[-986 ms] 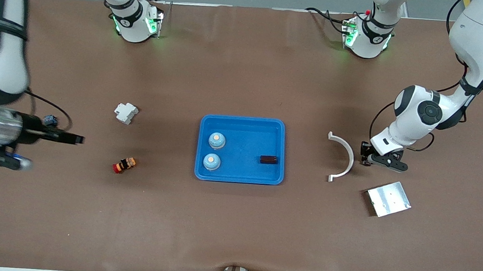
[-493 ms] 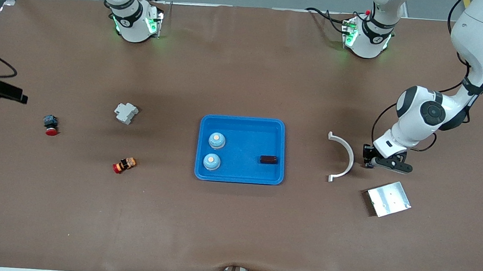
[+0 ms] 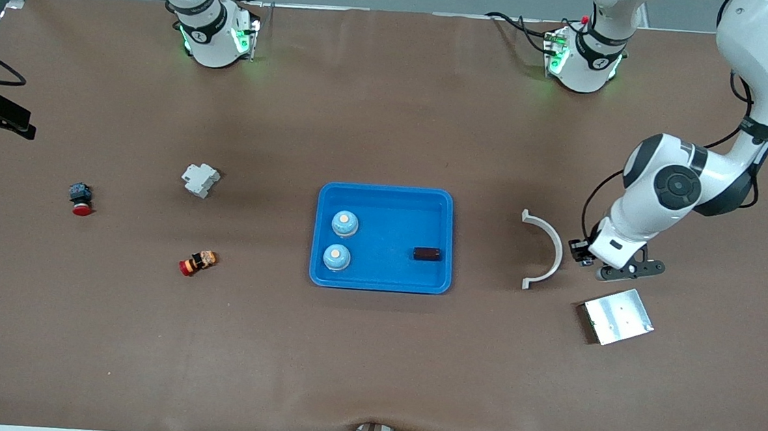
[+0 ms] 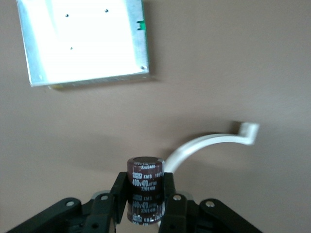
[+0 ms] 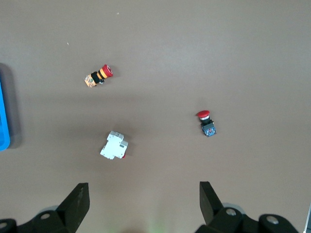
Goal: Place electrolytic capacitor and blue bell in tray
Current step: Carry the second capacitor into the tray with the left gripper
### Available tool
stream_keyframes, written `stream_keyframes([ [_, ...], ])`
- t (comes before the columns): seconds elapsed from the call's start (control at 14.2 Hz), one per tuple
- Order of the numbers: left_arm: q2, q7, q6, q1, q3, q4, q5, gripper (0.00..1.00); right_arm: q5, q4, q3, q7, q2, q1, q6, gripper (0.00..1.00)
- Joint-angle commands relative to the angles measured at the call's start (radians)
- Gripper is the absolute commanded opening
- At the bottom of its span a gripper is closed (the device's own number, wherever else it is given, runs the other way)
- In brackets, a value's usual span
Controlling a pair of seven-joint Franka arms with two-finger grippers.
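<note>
The blue tray (image 3: 385, 202) lies mid-table. Two blue bells (image 3: 344, 223) (image 3: 336, 257) stand in it toward the right arm's end. A dark brown capacitor (image 3: 427, 254) lies in it toward the left arm's end. My left gripper (image 3: 583, 253) is low over the table beside a white curved piece (image 3: 548, 252). In the left wrist view, my left gripper (image 4: 145, 194) is shut on a second dark brown electrolytic capacitor (image 4: 146, 174). My right gripper (image 3: 1, 115) is open and empty at the right arm's end of the table. It also shows in its wrist view (image 5: 143, 194).
A silver metal plate (image 3: 618, 316) lies nearer the camera than the left gripper. A white breaker (image 3: 200, 179), a red-and-yellow button (image 3: 197, 262) and a red-capped button (image 3: 80, 197) lie toward the right arm's end. The tray's rim (image 5: 4, 116) edges the right wrist view.
The right arm has drawn back to its end of the table, uncovering the red-capped button. The left wrist has turned and shifted a little beside the white curved piece.
</note>
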Motion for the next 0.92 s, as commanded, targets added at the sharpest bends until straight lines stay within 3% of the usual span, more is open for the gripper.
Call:
stream_keyframes([
  [0.0, -0.005, -0.181, -0.063, 0.005, -0.062, 0.038, -0.014, 0.00, 0.055, -0.036, 0.017, 0.006, -0.015, -0.024, 0.054, 1.00],
  [0.28, 0.003, -0.436, -0.065, -0.017, -0.154, 0.049, -0.018, 0.00, 0.066, -0.053, -0.009, 0.006, -0.020, -0.023, 0.074, 1.00],
  [0.7, 0.049, -0.788, -0.065, -0.182, -0.159, 0.135, -0.021, 0.00, 0.066, -0.052, -0.005, 0.005, -0.017, -0.023, 0.065, 1.00],
  [0.85, 0.055, -0.960, -0.065, -0.195, -0.159, 0.158, -0.020, 0.00, 0.063, -0.049, -0.002, 0.001, -0.018, -0.022, 0.065, 1.00],
])
